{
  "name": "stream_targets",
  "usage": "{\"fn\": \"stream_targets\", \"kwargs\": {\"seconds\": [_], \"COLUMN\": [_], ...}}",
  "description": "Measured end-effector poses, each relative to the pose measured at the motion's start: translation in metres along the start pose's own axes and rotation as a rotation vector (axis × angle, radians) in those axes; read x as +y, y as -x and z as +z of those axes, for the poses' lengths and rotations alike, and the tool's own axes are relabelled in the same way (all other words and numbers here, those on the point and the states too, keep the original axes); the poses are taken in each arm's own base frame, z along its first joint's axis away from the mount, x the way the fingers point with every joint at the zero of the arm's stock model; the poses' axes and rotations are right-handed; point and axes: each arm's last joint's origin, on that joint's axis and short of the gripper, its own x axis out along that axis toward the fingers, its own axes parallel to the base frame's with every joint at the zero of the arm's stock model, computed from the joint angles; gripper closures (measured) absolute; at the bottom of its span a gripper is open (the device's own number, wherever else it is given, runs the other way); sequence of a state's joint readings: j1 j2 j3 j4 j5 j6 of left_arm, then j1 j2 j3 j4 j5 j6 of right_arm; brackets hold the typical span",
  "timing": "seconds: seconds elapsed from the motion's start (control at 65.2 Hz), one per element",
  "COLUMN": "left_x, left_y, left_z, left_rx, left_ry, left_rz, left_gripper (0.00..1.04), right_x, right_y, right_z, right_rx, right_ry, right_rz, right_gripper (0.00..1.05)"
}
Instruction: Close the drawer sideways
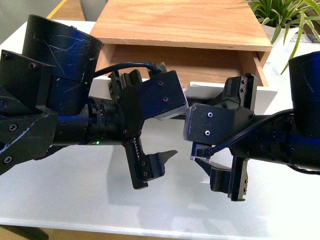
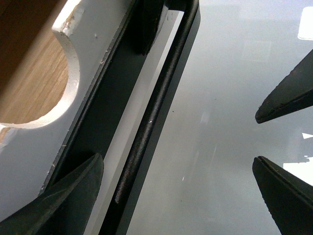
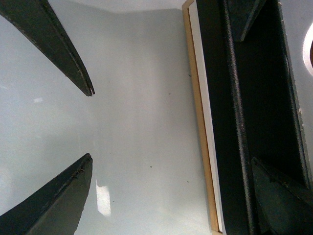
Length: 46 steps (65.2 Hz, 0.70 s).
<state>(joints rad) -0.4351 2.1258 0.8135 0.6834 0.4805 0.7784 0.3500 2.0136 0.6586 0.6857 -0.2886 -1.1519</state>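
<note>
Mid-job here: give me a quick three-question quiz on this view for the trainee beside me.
1. True or false: the drawer is fully shut.
2. The left pincer is: A) shut on the handle; B) open, straddling the handle; C) out of view.
3. What colour is the handle?
Key: 1 false, it stands pulled out; 2 B; 3 black.
</note>
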Motion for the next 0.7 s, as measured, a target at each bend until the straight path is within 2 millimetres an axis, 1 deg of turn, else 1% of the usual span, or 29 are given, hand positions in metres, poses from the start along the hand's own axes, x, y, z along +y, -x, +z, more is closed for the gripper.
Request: {"fn": "stream_targets", "kwargs": {"seconds": [0.23,0.291,0.398,0.475,0.705], "left_x": [0.006,0.011,0.025,0.03,0.031], "left_y": [-0.002,-0.003,-0.006,-0.005,-0.006], "left_z": [0.001,0.003,0.01,0.01,0.012], "left_rx": [-0.011,-0.002,-0.011,-0.012,-0.014], "left_ry": [0.006,0.004,-0.016,-0.018,-0.027], "left_rz": [0.001,0.03,0.089,0.111,0.116], "left_gripper": [0.09,0.09,0.09,0.09,0.09], "right_x": [-0.005,-0.011,-0.028,-0.033,-0.032], "right_y": [0.0,-0.002,-0.003,-0.002,-0.004], "right_z": [-0.003,-0.003,-0.005,-0.009,-0.013], "right_rx": [-0.008,0.006,0.045,0.056,0.077], "right_ry": [-0.007,-0.008,-0.029,-0.036,-0.029], "right_rz": [-0.004,-0.031,-0.11,-0.137,-0.147], "right_gripper": [0.09,0.09,0.09,0.09,0.09]}}
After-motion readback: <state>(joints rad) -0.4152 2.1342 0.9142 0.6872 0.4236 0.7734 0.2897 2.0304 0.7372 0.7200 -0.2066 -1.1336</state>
